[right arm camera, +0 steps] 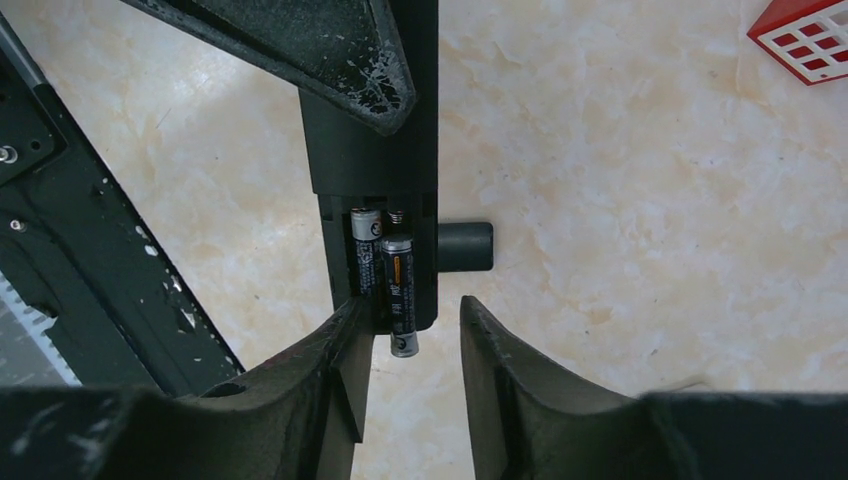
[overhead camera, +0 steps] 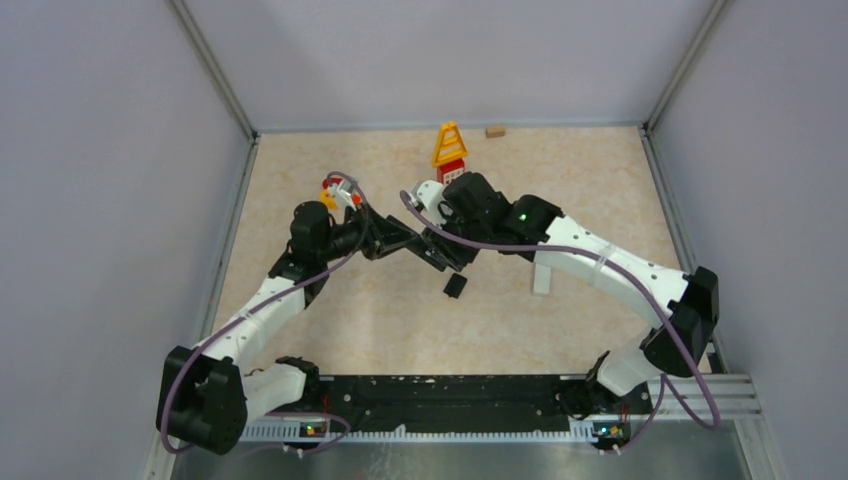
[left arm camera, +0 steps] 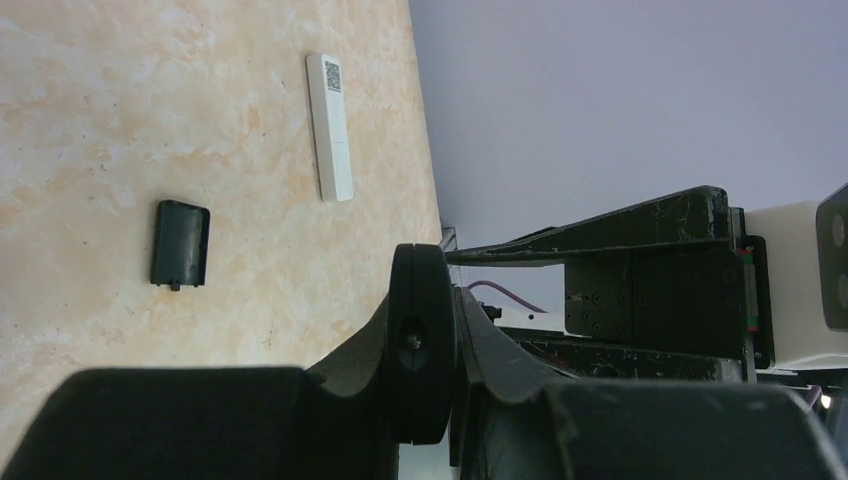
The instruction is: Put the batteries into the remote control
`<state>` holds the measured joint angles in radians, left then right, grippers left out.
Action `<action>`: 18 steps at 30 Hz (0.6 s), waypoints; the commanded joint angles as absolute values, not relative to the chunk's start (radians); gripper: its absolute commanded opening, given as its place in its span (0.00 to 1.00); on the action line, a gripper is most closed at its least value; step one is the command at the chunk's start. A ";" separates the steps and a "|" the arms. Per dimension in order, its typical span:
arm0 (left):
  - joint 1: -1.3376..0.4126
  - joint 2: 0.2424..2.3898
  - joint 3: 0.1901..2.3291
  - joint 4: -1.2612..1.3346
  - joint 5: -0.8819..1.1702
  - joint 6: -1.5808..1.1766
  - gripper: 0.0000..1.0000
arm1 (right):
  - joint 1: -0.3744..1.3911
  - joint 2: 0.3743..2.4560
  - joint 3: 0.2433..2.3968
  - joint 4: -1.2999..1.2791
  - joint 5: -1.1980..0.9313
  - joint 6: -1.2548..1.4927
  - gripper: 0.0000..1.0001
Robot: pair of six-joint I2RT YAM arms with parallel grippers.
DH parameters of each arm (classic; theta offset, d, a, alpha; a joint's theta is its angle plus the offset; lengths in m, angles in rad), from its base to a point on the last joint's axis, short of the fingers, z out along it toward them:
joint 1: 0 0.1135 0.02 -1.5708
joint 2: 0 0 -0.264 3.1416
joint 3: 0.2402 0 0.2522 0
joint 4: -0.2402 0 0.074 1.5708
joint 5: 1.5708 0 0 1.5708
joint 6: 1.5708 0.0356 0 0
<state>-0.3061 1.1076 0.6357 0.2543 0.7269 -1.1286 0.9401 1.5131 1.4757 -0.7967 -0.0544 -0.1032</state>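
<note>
The black remote control [right arm camera: 370,150] hangs in the air with its battery bay uncovered. My left gripper [left arm camera: 425,302] is shut on it, and the left wrist view shows it end-on. One of the batteries [right arm camera: 365,262] lies seated in the bay. A second battery [right arm camera: 399,295] lies beside it and sticks out past the remote's end. My right gripper [right arm camera: 410,315] is open around that end, with a gap between its right finger and the battery. In the top view both grippers [overhead camera: 400,243] [overhead camera: 450,258] meet over the middle of the table.
A black battery cover [overhead camera: 455,286] [left arm camera: 180,243] lies on the table under the grippers. A white remote [overhead camera: 541,275] [left arm camera: 330,127] lies to its right. A yellow and red toy [overhead camera: 449,150], a small wooden block [overhead camera: 494,130] and an orange toy [overhead camera: 333,190] stand at the back.
</note>
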 commanded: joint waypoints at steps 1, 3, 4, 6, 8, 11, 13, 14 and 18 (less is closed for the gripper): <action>-0.302 1.080 0.641 0.335 0.750 -1.158 0.00 | 0.952 1.463 1.519 -0.770 -0.047 -0.060 0.43; -0.301 1.081 0.642 0.337 0.751 -1.163 0.00 | 0.950 1.444 1.528 -0.757 -0.050 -0.041 0.48; -0.300 1.082 0.641 0.342 0.753 -1.166 0.00 | 0.948 1.430 1.534 -0.749 -0.051 -0.030 0.51; -0.297 1.084 0.640 0.354 0.758 -1.178 0.00 | 0.942 1.402 1.540 -0.723 -0.054 -0.009 0.56; -0.296 1.086 0.639 0.371 0.764 -1.193 0.00 | 0.932 1.376 1.539 -0.695 -0.055 0.040 0.59; -0.293 1.086 0.634 0.401 0.773 -1.220 0.00 | 0.910 1.341 1.525 -0.656 -0.047 0.097 0.63; -0.290 1.083 0.630 0.420 0.778 -1.246 0.00 | 0.889 1.316 1.505 -0.619 -0.024 0.165 0.64; -0.289 1.082 0.628 0.432 0.781 -1.259 0.00 | 0.876 1.301 1.489 -0.595 -0.012 0.209 0.66; -0.281 1.069 0.620 0.490 0.802 -1.370 0.00 | 0.767 1.210 1.382 -0.492 -0.020 0.526 0.71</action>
<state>-0.2916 1.1076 0.6292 0.3592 0.7647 -1.2518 0.8627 1.3098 1.4567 -0.6346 -0.0353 0.1955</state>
